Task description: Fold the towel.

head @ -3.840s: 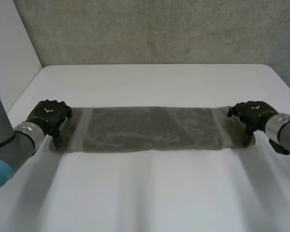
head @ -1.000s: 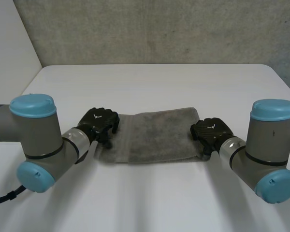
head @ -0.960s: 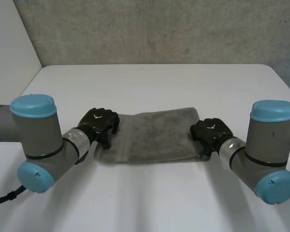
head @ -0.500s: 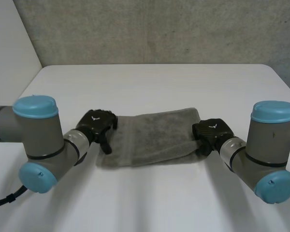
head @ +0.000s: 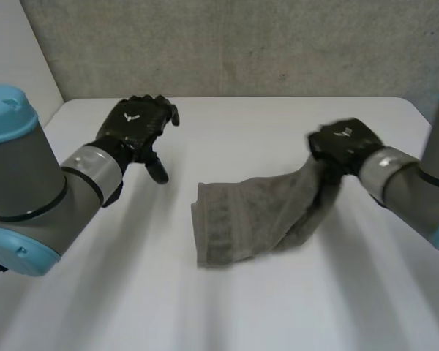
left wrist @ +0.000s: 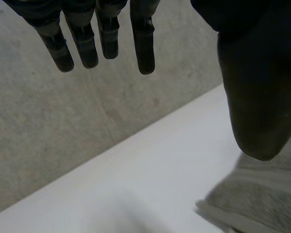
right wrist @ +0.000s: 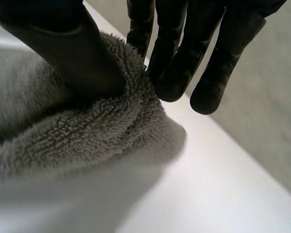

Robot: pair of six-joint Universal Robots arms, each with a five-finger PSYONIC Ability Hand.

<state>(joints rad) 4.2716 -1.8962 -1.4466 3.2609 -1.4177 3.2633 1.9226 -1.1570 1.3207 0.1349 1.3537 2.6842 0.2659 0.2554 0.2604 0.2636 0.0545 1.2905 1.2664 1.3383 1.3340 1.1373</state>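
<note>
- Looking down from the head view, we find the grey towel (head: 241,219) in the middle of the frame. Its left part lies flat on the white table (head: 227,314), and its right end slopes up to the right hand (head: 345,145) at centre right.
- We read that hand's fingers as curled round the lifted end. The left hand (head: 135,121), at upper left, hangs above the table well apart from the cloth, with its fingers loosely spread and empty.
- From the left wrist view, we see the left hand (left wrist: 254,87) with straight fingers (left wrist: 104,39) and a wide gap to the thumb, with nothing in between. A corner of the towel (left wrist: 262,204) lies on the table (left wrist: 136,184) beneath the thumb tip, not touching it. A concrete wall (left wrist: 39,121) stands behind.
- From the right wrist view, we see the right hand (right wrist: 63,43) with its thumb pressed into a thick roll of towel (right wrist: 77,131). Its fingertips (right wrist: 177,73) close in on the other side, so the cloth is pinched near its edge.
- We judge the fold to be at risk. Only one end is held and nothing pins the other, so carrying the lifted end across may drag the whole towel and land the halves askew.
- We also think the pinch sits close to the rim of the roll. A quick swing could let the layers slip out and drop in a heap.
</note>
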